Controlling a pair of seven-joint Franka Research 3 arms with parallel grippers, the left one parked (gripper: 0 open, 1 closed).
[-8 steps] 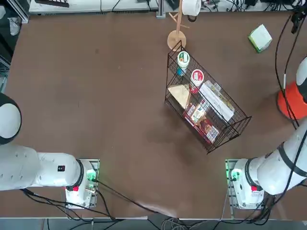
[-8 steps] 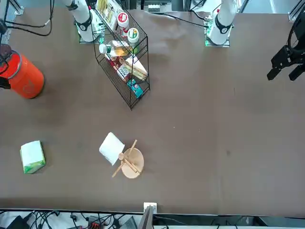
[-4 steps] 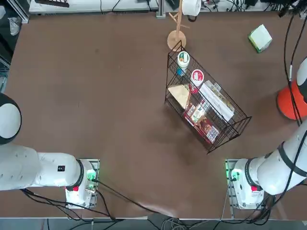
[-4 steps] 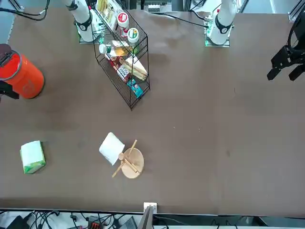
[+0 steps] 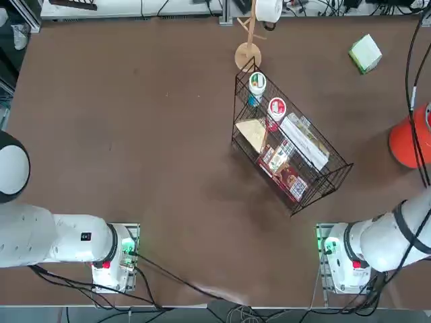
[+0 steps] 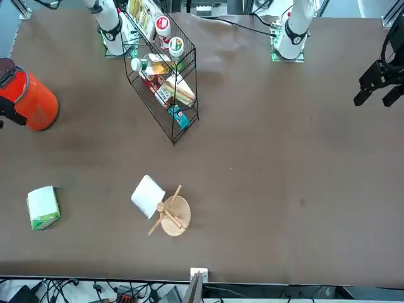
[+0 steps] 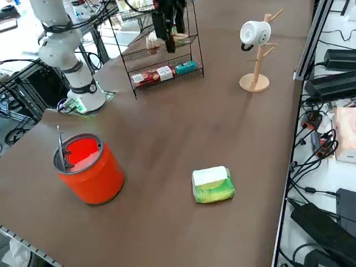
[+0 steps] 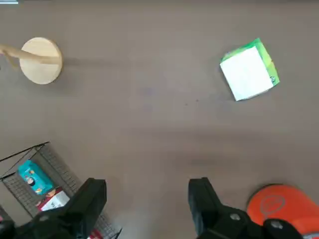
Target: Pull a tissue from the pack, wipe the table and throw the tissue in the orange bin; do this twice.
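Over by the robot's right edge of the table (image 5: 135,134), which is a big flat matte brown sheet, the orange bin (image 7: 89,169) is standing upright: round, glossy plastic, w/ a thin grey carrying handle standing up at the rim. Pack (image 7: 212,184) is lying flat near the far right corner, well apart from the bin: soft, crinkly yellow-green wrapper w/ a pale whitish top face, squarish and a bit puffy. Right gripper (image 8: 147,201) is hanging high above the table w/ nothing between its blocky black fingers (image 8: 204,199), jaws spread wide. Wrist cam is looking straight down on pack, bin and bare brown surface btwn them. Black wire basket (image 5: 289,158) is sitting mid-table, stuffed w/ boxes and tubs. Wooden stand (image 7: 256,53) is holding a white mug (image 7: 255,33).
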